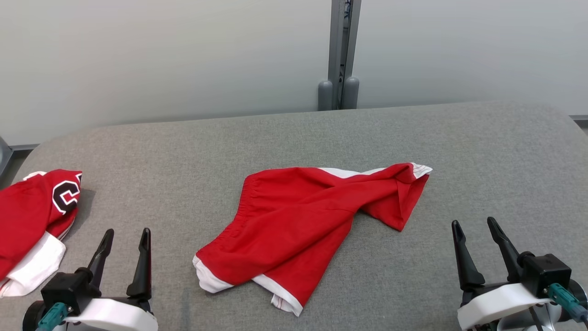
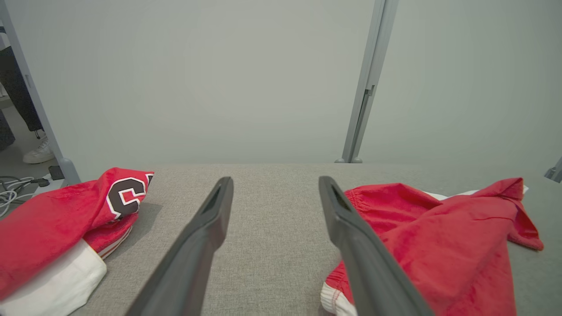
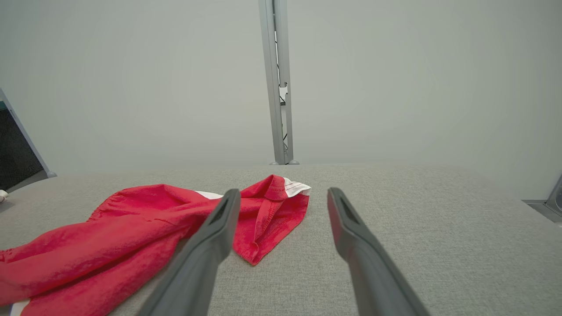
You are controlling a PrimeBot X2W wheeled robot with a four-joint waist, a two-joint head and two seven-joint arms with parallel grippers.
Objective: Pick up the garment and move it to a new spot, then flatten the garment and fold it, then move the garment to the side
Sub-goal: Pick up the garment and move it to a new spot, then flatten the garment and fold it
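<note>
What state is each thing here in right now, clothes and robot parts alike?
red shorts: unfolded, rumpled and twisted, lying mid-table, not held.
lettered red garment: bunched up at the table's left side, not held.
left end effector: open, empty.
right end effector: open, empty.

Shorts [image 1: 298, 220] central on table [image 1: 321, 133]; second garment [image 1: 32, 220] at left edge, perhaps overhanging.
</note>
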